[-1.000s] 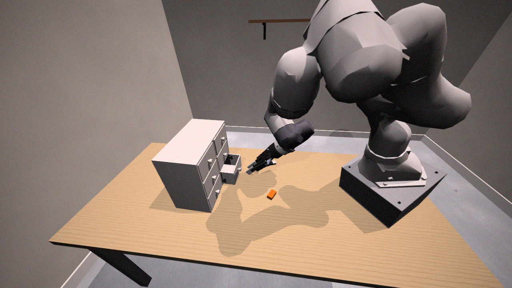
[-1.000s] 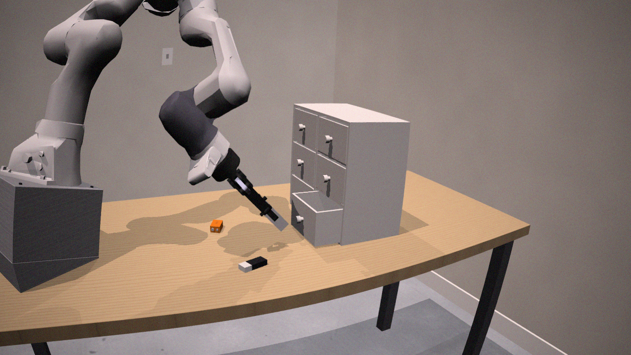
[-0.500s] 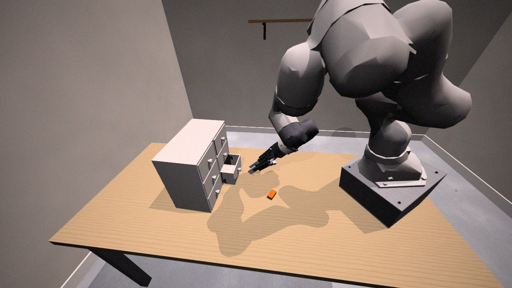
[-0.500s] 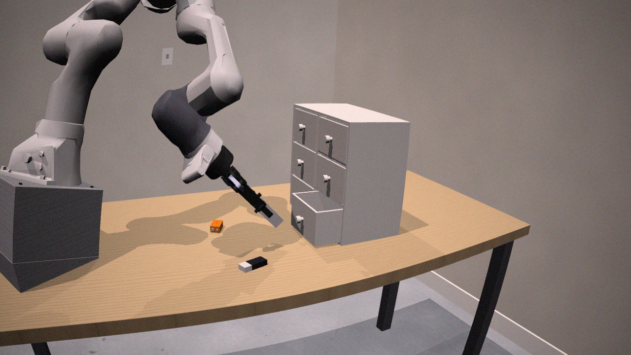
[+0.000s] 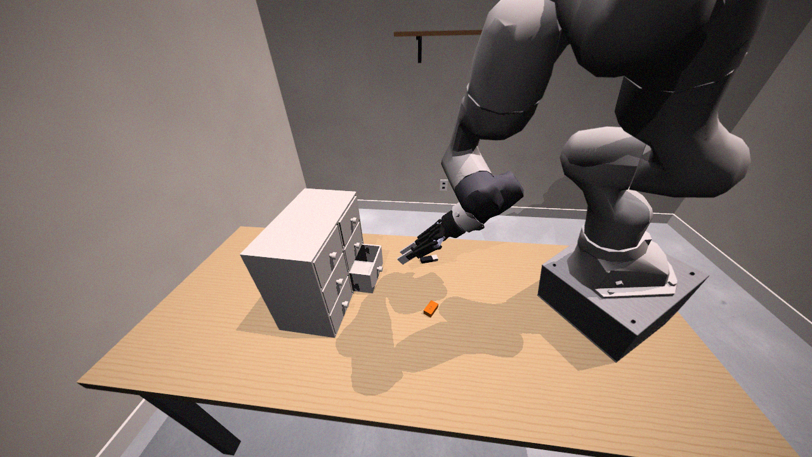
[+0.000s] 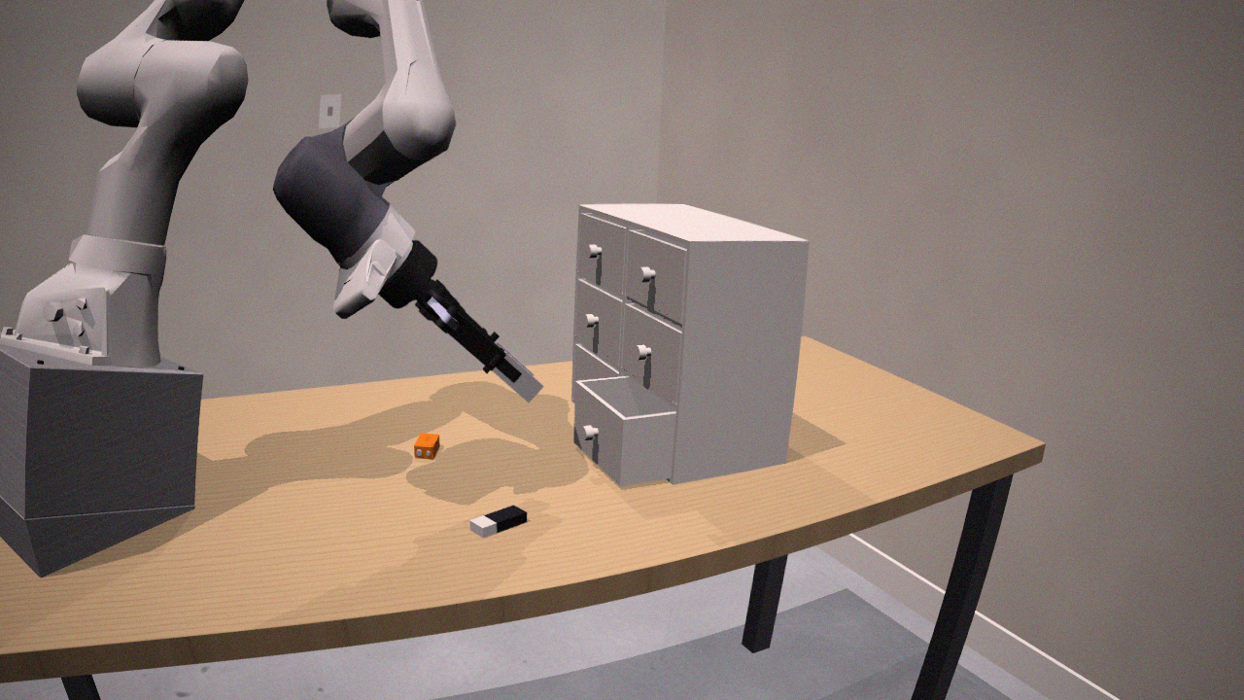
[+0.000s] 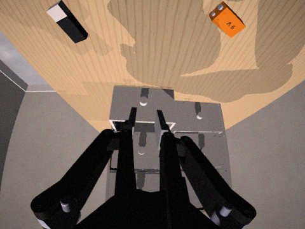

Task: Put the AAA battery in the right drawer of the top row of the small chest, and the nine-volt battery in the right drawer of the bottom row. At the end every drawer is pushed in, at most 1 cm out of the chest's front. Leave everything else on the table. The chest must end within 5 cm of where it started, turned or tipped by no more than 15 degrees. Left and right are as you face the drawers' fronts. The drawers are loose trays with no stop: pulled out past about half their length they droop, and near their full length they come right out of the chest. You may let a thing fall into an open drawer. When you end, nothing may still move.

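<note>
The small white chest stands upright. Its bottom-row right drawer is pulled partway out; the visible part of its inside shows no battery. The top-row right drawer is shut. The orange nine-volt battery lies on the table in front of the chest. No AAA battery is visible. My gripper is open by a narrow gap, with nothing between the fingers. It points down towards the open drawer, a little out from its front and clear of the knob.
A black block with a pale end lies on the table, out in front of the chest and right of the nine-volt battery as one faces the drawers. The other drawers look shut, with projecting knobs.
</note>
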`<action>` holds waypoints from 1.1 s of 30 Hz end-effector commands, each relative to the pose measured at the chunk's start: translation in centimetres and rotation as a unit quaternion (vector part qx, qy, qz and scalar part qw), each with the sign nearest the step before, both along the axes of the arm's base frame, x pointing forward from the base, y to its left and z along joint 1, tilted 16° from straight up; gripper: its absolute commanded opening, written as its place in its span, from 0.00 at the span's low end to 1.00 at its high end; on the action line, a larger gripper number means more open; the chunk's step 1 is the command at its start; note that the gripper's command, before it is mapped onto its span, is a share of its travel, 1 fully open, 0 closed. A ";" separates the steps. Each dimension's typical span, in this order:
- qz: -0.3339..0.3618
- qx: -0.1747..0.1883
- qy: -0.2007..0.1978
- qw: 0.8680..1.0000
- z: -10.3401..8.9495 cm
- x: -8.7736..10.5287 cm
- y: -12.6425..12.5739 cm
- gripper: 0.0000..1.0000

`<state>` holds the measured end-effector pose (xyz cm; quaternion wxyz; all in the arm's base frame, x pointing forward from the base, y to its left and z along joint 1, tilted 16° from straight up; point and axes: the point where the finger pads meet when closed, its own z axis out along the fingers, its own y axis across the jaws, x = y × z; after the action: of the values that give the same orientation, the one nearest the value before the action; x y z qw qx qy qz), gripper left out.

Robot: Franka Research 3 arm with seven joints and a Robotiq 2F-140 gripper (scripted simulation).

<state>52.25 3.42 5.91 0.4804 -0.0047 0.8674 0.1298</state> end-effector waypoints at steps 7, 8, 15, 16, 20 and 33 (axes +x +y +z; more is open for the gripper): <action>0.017 -0.031 0.004 0.999 1.5 -2.4 -0.9 0.20; 0.017 -0.031 0.004 0.999 1.5 -2.4 -0.9 0.20; 0.016 -0.031 0.003 0.999 1.8 -2.5 -1.0 0.20; 0.016 -0.031 0.003 0.999 1.8 -2.6 -1.0 0.20; 0.017 -0.031 0.004 0.999 1.8 -2.7 -1.0 0.20; 0.017 -0.031 0.005 0.999 1.8 -2.7 -1.0 0.20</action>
<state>49.64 2.49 7.75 0.4745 -0.0295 0.8725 0.1131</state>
